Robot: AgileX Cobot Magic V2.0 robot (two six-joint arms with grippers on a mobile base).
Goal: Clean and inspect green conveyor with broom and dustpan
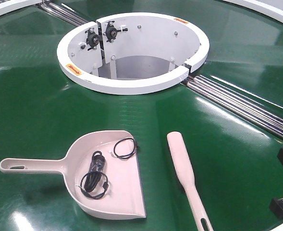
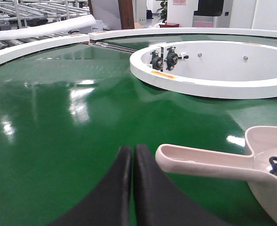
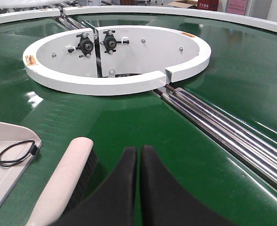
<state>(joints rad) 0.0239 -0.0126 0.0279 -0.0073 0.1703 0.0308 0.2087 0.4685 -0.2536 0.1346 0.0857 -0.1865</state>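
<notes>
You are looking at the green conveyor [image 1: 35, 110], a glossy dark-green belt that reflects the ceiling lights. A white ring hub [image 1: 131, 86] sits in its middle, with two black bearing blocks [image 1: 101, 34] bolted to the inner wall. A band of steel rollers [image 3: 223, 127] runs out from the gap in the ring. A white outer rim [image 2: 39, 44] curves round the far side of the belt, and beyond it stand roller racks and room furniture, too blurred to name.

Count one dustpan [image 1: 117, 192], one broom [image 1: 185, 173], and two coiled black cables: a thin loop [image 1: 125, 148] and a thicker bundle [image 1: 95, 179], both lying inside the pan.

Your left gripper [image 2: 132, 153] has its two dark fingers pressed together, clenched on nothing. The dustpan's handle [image 2: 204, 162] lies just to its right, its tip near the fingertips; whether they touch you cannot tell. Ahead and to the left of this gripper the belt is open all the way to the outer rim.

Your right gripper [image 3: 138, 153] is likewise closed tight and holds nothing. The broom's head [image 3: 65, 181] lies just to its left, with dark bristles showing underneath, and the dustpan's flat edge [image 3: 16, 181] is further left. To the gripper's right the rollers cross the belt, and straight ahead is bare belt up to the ring.
</notes>
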